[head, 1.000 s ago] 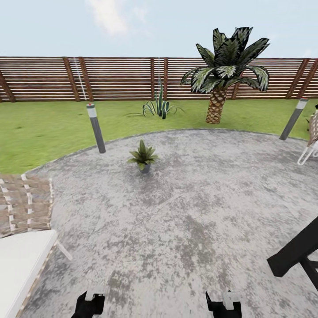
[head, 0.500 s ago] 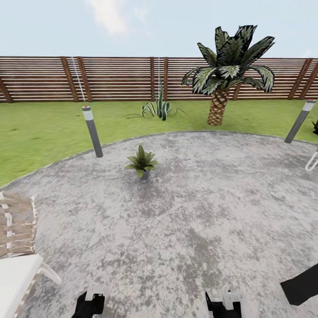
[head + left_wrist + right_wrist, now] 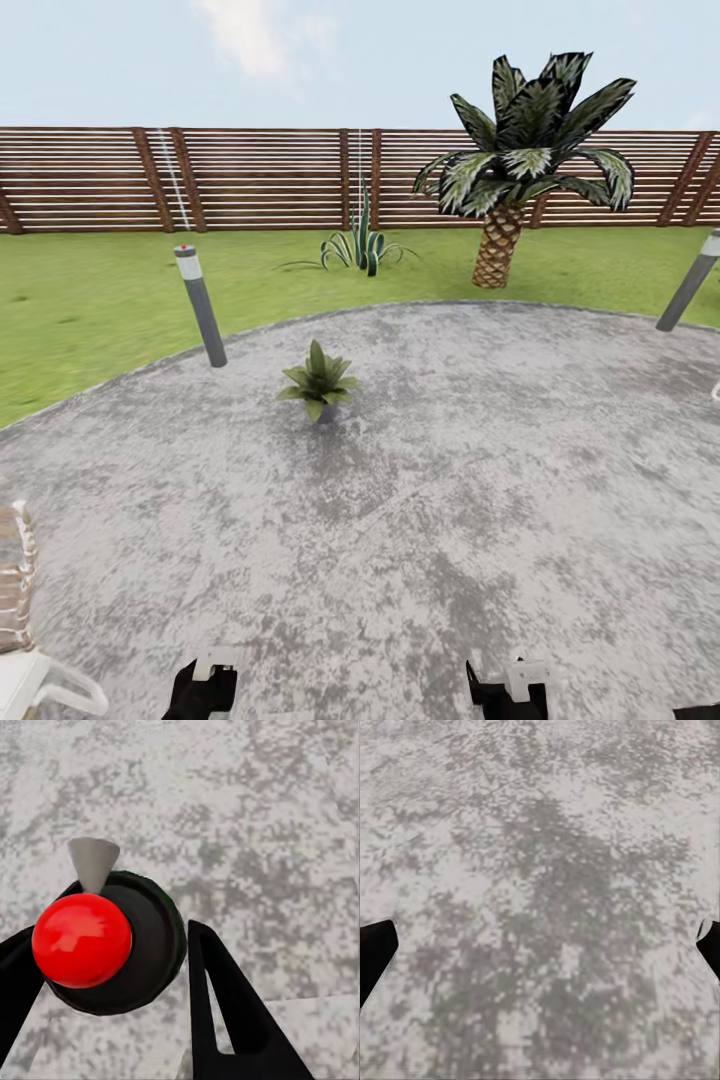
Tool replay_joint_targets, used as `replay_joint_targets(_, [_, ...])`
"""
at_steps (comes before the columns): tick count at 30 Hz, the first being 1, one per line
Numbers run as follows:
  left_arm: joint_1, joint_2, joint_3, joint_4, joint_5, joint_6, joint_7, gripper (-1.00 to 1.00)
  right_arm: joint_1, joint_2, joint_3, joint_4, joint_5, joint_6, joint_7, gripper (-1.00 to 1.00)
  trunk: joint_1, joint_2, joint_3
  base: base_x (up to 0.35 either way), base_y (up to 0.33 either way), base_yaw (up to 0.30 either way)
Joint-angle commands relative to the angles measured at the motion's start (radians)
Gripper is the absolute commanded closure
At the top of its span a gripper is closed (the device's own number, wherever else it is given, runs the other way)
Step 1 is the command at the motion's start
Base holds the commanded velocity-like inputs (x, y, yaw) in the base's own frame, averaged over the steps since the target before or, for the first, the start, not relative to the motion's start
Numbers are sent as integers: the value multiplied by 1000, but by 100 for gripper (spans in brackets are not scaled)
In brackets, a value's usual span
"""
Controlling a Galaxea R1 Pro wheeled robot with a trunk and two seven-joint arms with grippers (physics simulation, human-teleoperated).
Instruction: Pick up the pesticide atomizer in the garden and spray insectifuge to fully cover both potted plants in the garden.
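The left claw (image 3: 112, 967) is clamped on the pesticide atomizer (image 3: 105, 937), its red cap up and pale nozzle pointing forward, presumably ready to spray. The right claw (image 3: 540, 967) hangs spread apart and empty over the paving (image 3: 480, 480). One potted plant (image 3: 318, 381) stands on open paving ahead, nothing between; a bollard light (image 3: 200, 305) stands just left of it, an agave (image 3: 360, 245) and palm (image 3: 515, 170) beyond.
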Motion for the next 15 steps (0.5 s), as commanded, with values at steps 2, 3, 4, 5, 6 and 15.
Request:
replay_joint_targets(2, [-1,-1,5,1,-10,-4,3,100,-1,0,7,1,-5,-3,1,-100,0,0,-1,337,0,0])
replay_joint_targets(3, [-1,0,5,1,-10,-4,3,100,-1,0,7,1,-5,-3,1,-100,0,0,-1,337,0,0])
replay_joint_targets(4, [-1,-1,5,1,-10,-4,3,100,-1,0,7,1,-5,-3,1,-100,0,0,-1,337,0,0])
replay_joint_targets(5, [-1,0,5,1,-10,-4,3,100,-1,0,7,1,-5,-3,1,-100,0,0,-1,337,0,0])
replay_joint_targets(6, [-1,0,5,1,-10,-4,3,100,-1,0,7,1,-5,-3,1,-100,0,0,-1,337,0,0])
replay_joint_targets(15, [-1,0,5,1,-10,-4,3,100,-1,0,7,1,-5,-3,1,-100,0,0,-1,337,0,0])
